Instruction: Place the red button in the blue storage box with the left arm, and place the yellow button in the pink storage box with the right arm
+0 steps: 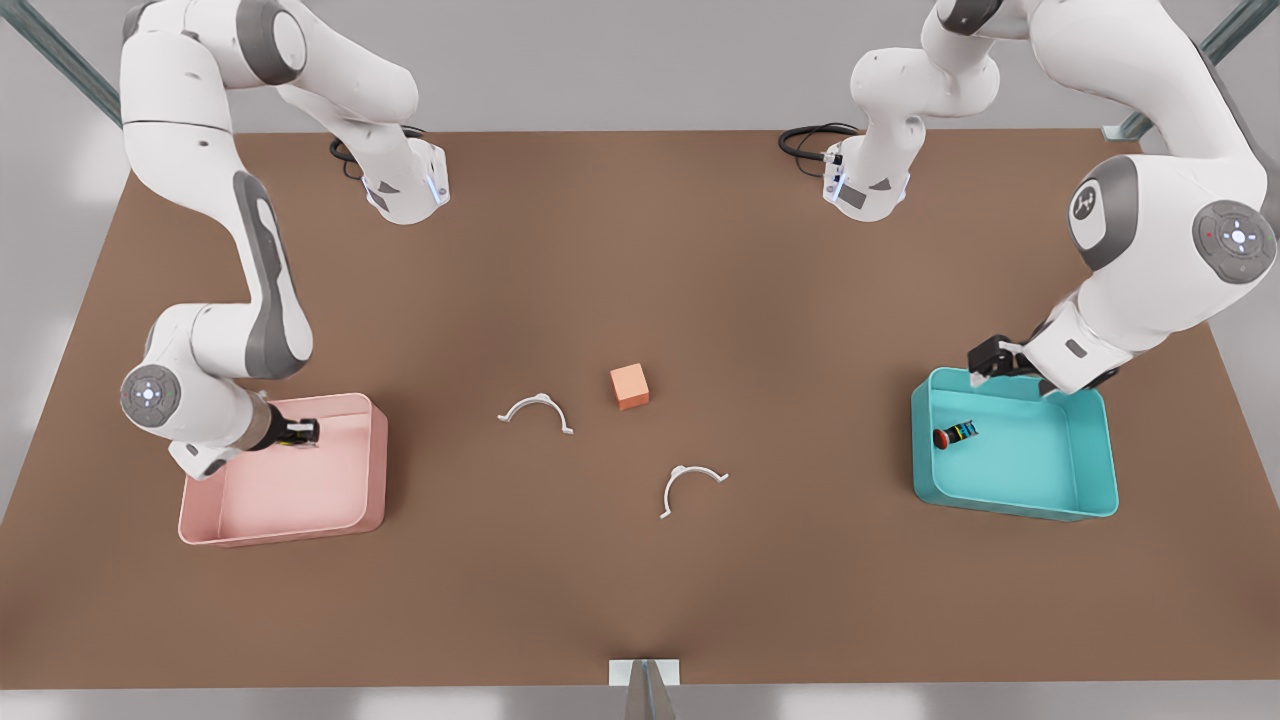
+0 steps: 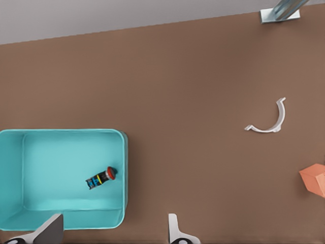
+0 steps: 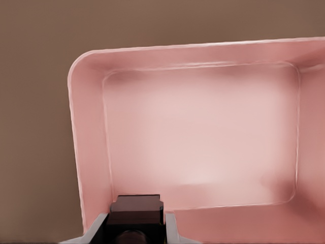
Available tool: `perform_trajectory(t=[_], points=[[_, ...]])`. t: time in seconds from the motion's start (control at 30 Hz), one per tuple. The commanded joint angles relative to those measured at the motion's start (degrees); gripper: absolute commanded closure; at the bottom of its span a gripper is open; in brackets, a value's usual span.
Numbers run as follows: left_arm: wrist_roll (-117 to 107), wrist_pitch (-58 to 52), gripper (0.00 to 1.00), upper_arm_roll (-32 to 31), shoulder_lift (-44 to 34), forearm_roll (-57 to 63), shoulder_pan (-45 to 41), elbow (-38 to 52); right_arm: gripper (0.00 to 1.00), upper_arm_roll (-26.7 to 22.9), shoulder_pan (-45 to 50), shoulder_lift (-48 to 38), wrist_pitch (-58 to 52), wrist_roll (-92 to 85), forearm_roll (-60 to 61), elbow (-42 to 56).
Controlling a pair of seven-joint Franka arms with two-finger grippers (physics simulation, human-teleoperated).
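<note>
Two low-walled plastic trays, one teal-blue (image 1: 1090, 480) and one pale pink (image 1: 365, 480); two white curved clips (image 1: 537, 408) (image 1: 690, 480); one orange cube (image 1: 629, 386); one red-capped push button (image 1: 955, 434).

red button (image 1: 952, 435) in blue storage box (image 1: 1085, 470)

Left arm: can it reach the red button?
Likely yes: red button lies uncovered in blue box, open left end effector above its rim; right end effector holds yellow button over pink box.

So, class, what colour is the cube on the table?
Orange cube, clearest in the front view.
</note>
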Motion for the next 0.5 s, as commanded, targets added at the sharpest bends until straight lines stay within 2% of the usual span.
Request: perform_trajectory(t=[0.0,0.17,0.2,0.23,0.27,0.4,0.43,0.47], points=[[-5.4,-2.3,0.0,0.0,0.1,-0.3,0.0,0.0,0.51,0.0,-0.9,0.4,-1.4,-11.6,-0.3,-0.7],[-5.3,-2.7,0.0,0.0,-0.1,-0.4,0.3,0.0,0.48,-1.0,-2.0,6.4,6.3,-16.0,-1.4,-0.3],[-5.3,-2.7,0.0,0.1,-0.1,-0.4,0.3,0.0,0.44,-1.0,-2.1,7.0,7.9,-15.9,-3.2,-0.1],[-5.4,-2.7,0.0,0.1,-0.1,-0.4,0.3,0.0,0.16,-1.0,-2.1,7.2,7.9,-15.3,-3.1,0.0],[-5.0,-2.8,0.0,0.1,-0.3,-0.4,0.3,0.0,0.01,-1.0,-2.0,7.2,7.9,-15.1,-3.0,0.0],[-5.5,-2.8,0.0,0.0,-0.4,0.0,0.0,0.0,0.0,-0.1,-1.0,5.0,4.7,-11.6,-2.9,1.9],[-6.0,-2.8,0.0,0.0,-0.4,0.0,0.0,0.0,0.0,2.9,-1.2,2.9,0.8,-9.8,-2.9,4.7],[-6.0,-2.8,0.0,-0.2,-0.4,0.0,-0.1,0.0,0.0,8.1,-1.0,1.6,-8.2,-2.5,-3.1,13.3]])
